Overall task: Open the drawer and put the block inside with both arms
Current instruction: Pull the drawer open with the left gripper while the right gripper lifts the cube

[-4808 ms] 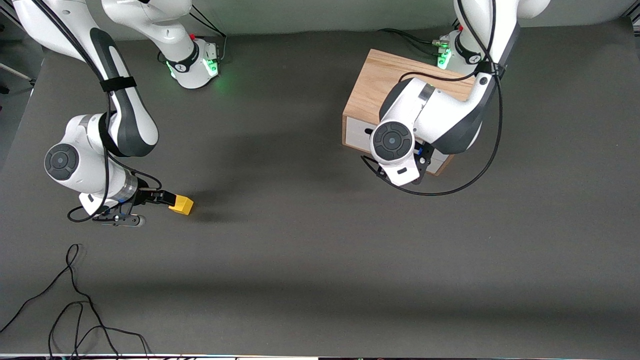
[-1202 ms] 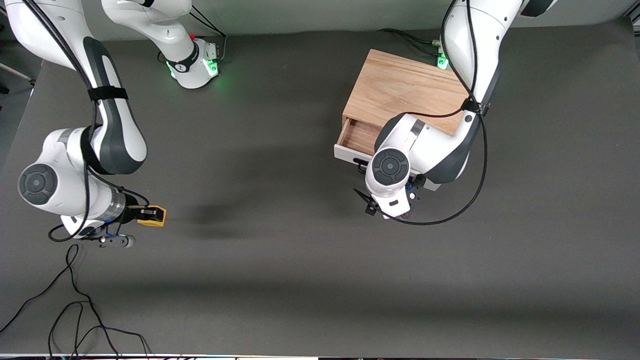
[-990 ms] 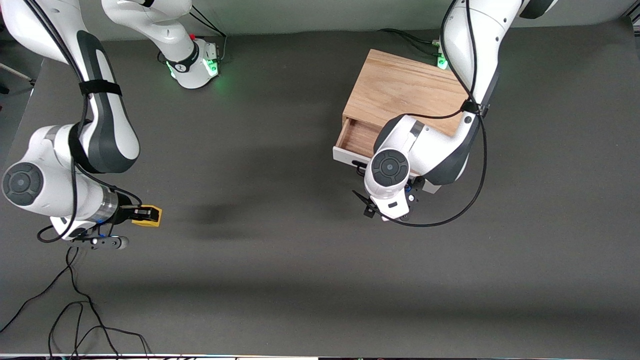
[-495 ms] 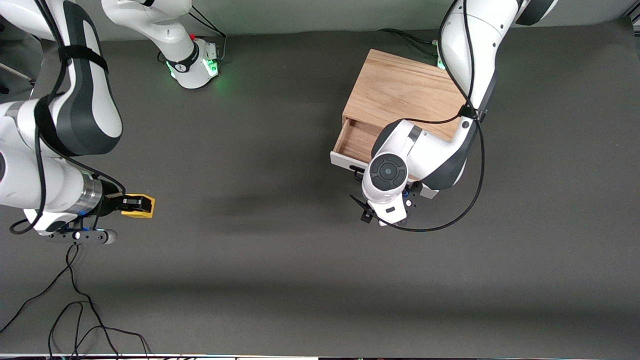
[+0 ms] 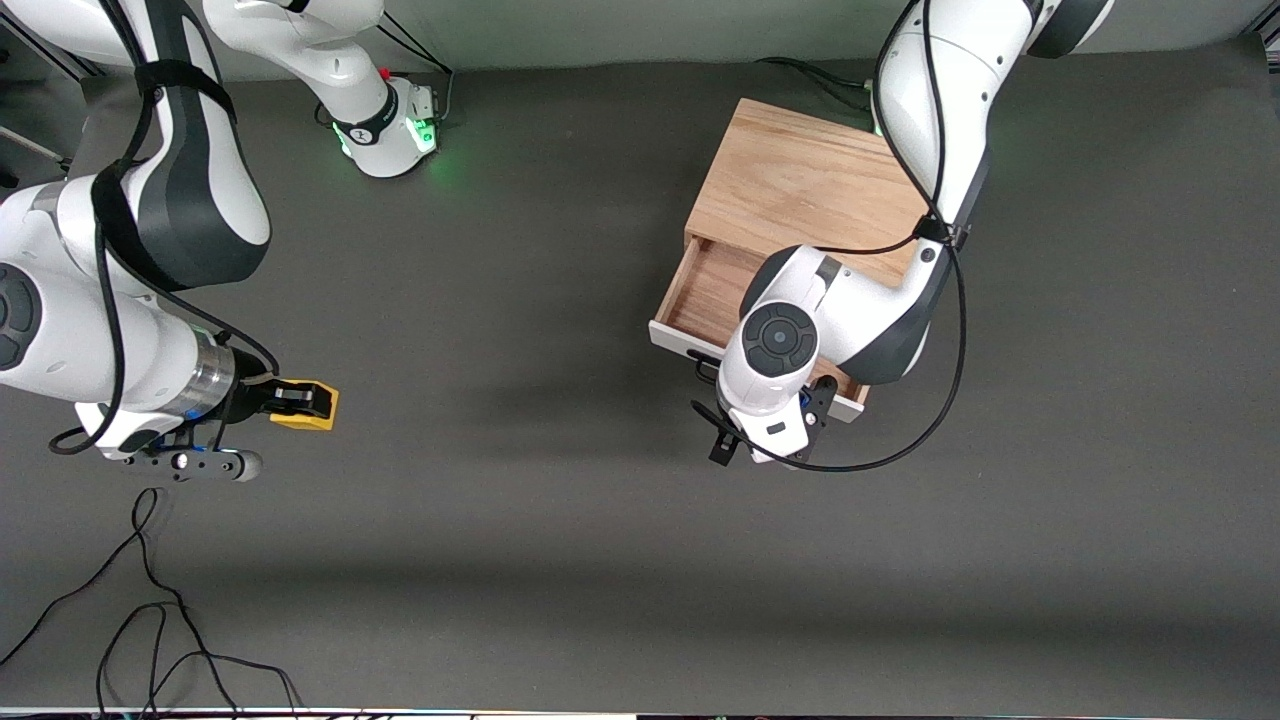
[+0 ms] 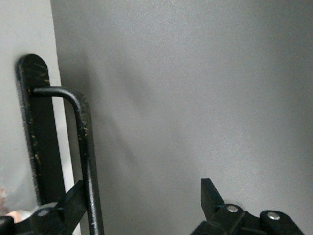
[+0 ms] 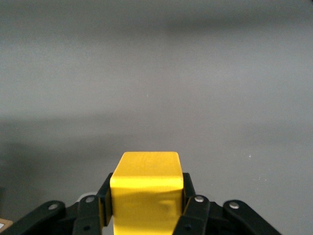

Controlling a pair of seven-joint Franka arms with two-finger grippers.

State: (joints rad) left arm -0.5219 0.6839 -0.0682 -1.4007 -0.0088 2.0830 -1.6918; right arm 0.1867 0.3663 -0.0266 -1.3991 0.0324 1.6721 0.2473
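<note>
Both arms reach out over the table, each gripper pointing nearly straight down.

The right arm bends at the elbow and sweeps toward its own end of the table; the right gripper (image 5: 300, 402) has its fingers (image 7: 188, 196) clamped on the block (image 5: 312, 405), carried just ahead of the wrist. The left arm folds down from its base; the left gripper (image 6: 142, 205) has its fingers (image 6: 211, 196) spread apart, one finger tucked inside the handle (image 6: 83, 147).
</note>
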